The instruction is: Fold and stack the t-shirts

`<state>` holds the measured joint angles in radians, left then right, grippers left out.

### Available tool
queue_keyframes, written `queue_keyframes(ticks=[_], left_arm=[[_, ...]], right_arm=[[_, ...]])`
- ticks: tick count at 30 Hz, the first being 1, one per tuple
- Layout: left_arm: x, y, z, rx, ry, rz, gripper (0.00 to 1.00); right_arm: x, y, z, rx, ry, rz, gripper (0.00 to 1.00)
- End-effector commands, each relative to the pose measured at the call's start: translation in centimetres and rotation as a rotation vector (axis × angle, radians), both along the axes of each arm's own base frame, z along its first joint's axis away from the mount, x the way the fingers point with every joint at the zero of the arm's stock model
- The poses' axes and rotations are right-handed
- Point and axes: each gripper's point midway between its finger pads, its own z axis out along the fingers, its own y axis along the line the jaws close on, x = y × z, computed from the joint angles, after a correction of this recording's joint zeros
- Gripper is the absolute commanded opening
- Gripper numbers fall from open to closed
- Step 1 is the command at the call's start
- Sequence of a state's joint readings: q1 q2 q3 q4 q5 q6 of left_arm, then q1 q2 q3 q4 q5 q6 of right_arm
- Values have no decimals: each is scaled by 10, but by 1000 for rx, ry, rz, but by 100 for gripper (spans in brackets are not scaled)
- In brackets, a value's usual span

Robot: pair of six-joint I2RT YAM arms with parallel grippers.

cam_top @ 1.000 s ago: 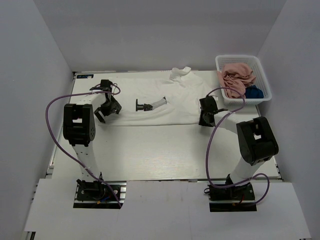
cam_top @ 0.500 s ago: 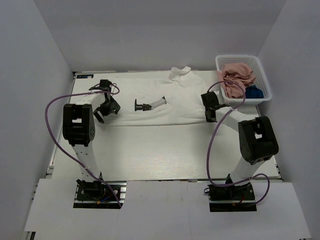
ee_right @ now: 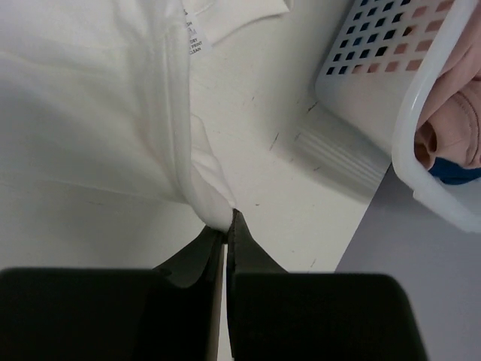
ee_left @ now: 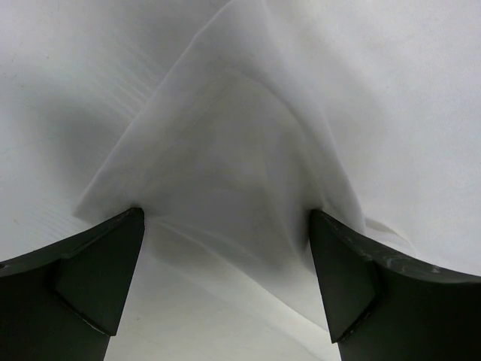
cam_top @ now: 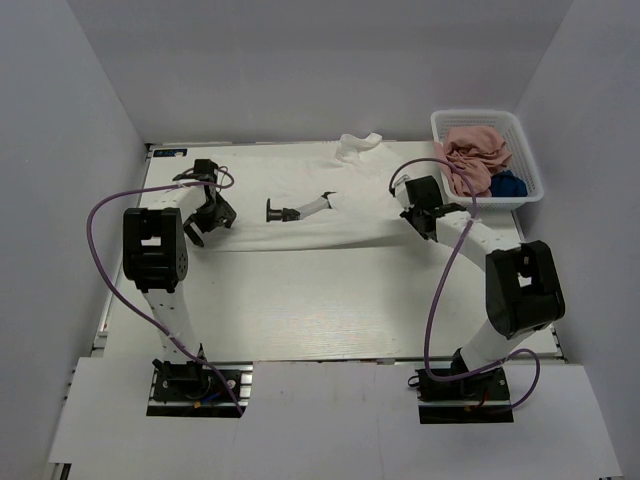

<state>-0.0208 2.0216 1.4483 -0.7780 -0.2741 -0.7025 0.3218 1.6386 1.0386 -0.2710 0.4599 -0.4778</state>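
Note:
The white t-shirt (cam_top: 330, 225) with a small black print (cam_top: 284, 211) lies spread across the back of the table. My right gripper (cam_top: 417, 200) is shut on its right edge (ee_right: 214, 197) and holds that edge lifted off the table. My left gripper (cam_top: 207, 217) is open over the shirt's left corner (ee_left: 225, 150), with its fingers (ee_left: 98, 274) wide apart on either side of the cloth. The dusty pink t-shirt (cam_top: 474, 152) and the navy blue t-shirt (cam_top: 510, 184) lie crumpled in the basket. Both also show in the right wrist view, the pink (ee_right: 451, 83) above the navy (ee_right: 453, 172).
The white lattice basket (cam_top: 524, 141) stands at the back right corner, close to my right gripper; its wall shows in the right wrist view (ee_right: 361, 90). White walls enclose the table on three sides. Purple cables loop from both arms.
My right gripper has moved toward the back of the table with the shirt's right edge, pulling the front hem into a slant. My left gripper has shifted slightly back and left.

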Motion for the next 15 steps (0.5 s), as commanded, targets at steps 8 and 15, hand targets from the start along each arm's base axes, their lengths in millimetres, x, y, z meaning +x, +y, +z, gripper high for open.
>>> queue_keyframes(ticks=[8,15], left_arm=[[-22,28,-15,75,101,30,100],[-26,27,-18,66,112,28,100]], right_arm=[[31,0,73,-120,-150,156,0],[20,-5,70,-131,-179,149,0]])
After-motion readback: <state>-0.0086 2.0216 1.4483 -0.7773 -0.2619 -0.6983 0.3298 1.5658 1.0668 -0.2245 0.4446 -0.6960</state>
